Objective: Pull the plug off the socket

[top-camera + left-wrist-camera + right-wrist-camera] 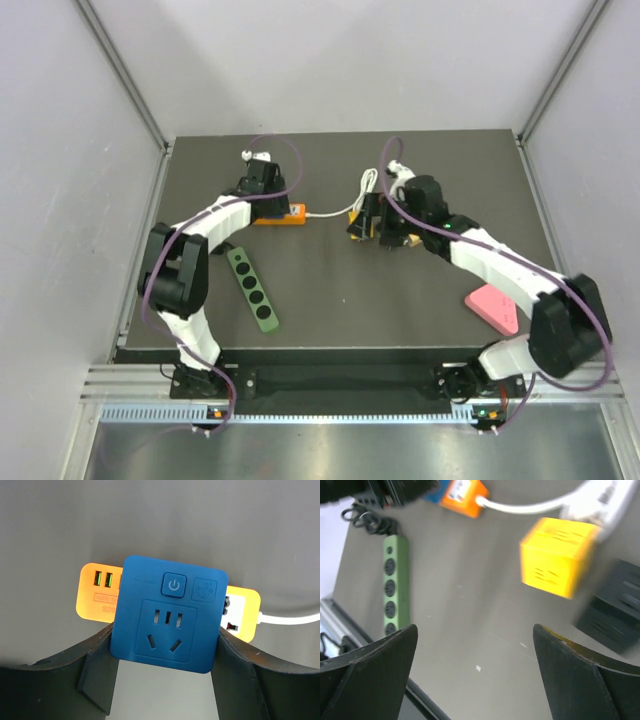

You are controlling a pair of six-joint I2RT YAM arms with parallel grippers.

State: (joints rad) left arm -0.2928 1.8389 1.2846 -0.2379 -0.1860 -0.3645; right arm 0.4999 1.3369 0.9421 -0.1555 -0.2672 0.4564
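Currently left hand (pixel 166 632) clamped on blue plug (pixel 167 612); plug right against orange socket (pixel 97 597), far side of counter (pixel 340 290). Seated or free: cannot tell. Right hand (pixel 475 627) wide, above counter near yellow cube (pixel 557 555).

The 2 arms reach forward, elbows bent; the left gripper (pixel 166 634) clamps the blue plug (pixel 170 611), the right gripper (pixel 475 628) hangs spread wide.

We see green power strip (pixel 252 288) flat on dark table (pixel 350 300), left side; pink pad (pixel 492 308) well apart at right; yellow cube (pixel 559 556) just beside black block (pixel 610 607).
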